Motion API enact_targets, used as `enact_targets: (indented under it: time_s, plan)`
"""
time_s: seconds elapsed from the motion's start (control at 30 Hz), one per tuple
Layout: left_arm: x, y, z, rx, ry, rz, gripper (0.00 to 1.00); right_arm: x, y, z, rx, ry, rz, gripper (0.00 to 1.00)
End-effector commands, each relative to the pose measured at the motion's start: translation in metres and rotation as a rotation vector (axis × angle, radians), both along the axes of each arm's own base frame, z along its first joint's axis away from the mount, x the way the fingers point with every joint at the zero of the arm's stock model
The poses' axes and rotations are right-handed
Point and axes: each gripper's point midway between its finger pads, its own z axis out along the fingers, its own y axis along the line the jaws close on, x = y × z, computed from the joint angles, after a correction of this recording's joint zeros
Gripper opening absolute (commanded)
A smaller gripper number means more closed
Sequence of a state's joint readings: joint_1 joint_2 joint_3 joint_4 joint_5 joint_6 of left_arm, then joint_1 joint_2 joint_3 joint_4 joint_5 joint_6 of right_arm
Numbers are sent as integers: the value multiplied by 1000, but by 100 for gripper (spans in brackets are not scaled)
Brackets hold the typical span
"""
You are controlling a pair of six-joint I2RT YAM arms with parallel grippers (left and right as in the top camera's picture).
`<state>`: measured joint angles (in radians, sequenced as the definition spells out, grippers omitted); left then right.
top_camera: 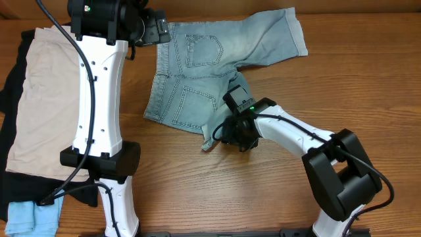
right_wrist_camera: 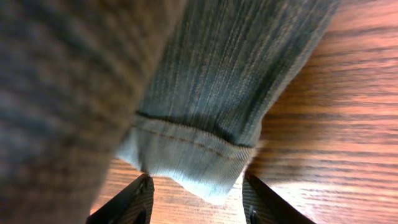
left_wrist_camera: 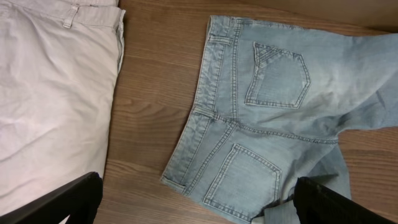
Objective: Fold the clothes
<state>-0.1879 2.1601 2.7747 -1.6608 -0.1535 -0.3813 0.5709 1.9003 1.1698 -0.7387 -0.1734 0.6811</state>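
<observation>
1. From overhead, the denim shorts [top_camera: 217, 66] lay flat with the back pockets up at the 12 o'clock part of the table [top_camera: 263, 191]. One leg stretched toward 2 o'clock and the other pointed toward 5 o'clock.
2. The left gripper [top_camera: 156, 29] sat at the shorts' 10 o'clock, just beside the waistband. This view did not show whether it touched the cloth.
3. The right gripper [top_camera: 227, 135] was low over the hem of the nearer leg, at the shorts' 5 o'clock. A corner of the hem poked out at the gripper's 8 o'clock.
4. The beige shorts [top_camera: 49, 99] lay at the table's 9 o'clock on top of the black garment [top_camera: 8, 105]. The light-blue piece [top_camera: 29, 218] sat at 7 o'clock.
5. In the left wrist view, the left gripper [left_wrist_camera: 198, 186] was spread wide, with its fingers [left_wrist_camera: 68, 202] at the lower corners and nothing held. The denim shorts [left_wrist_camera: 280, 124] lay at 2 o'clock with both pockets visible. The beige shorts [left_wrist_camera: 56, 93] lay at 9 o'clock, with bare table [left_wrist_camera: 155, 93] between the two garments.
6. In the right wrist view, the fingers [right_wrist_camera: 127, 202] of the right gripper [right_wrist_camera: 196, 199] stood on either side of the stitched hem of the denim shorts [right_wrist_camera: 236, 74]. The cloth ran up toward 12 o'clock and blurred near the lens. The fingers only flanked the hem and had not yet pinched it. The table [right_wrist_camera: 336, 124] showed at 3 o'clock.
</observation>
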Motion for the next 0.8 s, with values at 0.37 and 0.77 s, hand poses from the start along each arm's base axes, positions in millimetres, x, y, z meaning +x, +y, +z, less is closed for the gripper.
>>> enact_targets:
  time_s: [0.37,0.77]
  plan:
    - [2,5,-4,25,9,-7,100,34,-55,53,-96,-22,-87,4]
    - [3,2,-4,14,7,-14,100,15,-233,131,-434,79,-222,4]
